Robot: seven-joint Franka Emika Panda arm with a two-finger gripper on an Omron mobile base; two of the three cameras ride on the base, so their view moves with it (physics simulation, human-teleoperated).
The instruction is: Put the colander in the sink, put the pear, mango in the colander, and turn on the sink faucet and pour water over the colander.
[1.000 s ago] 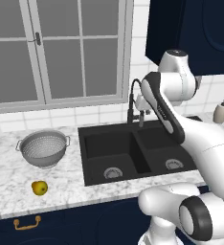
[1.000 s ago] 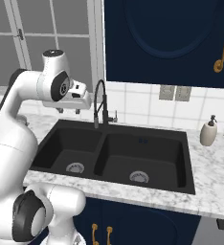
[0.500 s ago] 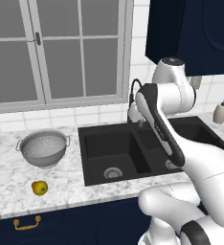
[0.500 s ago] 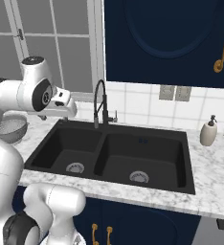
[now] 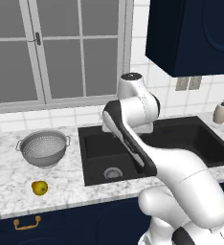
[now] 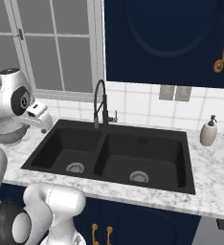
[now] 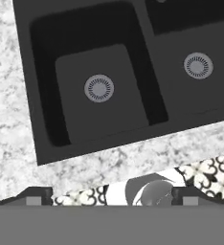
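over the sink's left basin the gripper is hanging with jaws apart, holding nothing; no readable writing is showing anywhere.

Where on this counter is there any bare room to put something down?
Both basins of the sink are bare down to their drains. There is open marble along the front edge, right of the yellow fruit, and between the sink and the soap dispenser. The far left is taken: the colander sits there, with the fruit in front of it.
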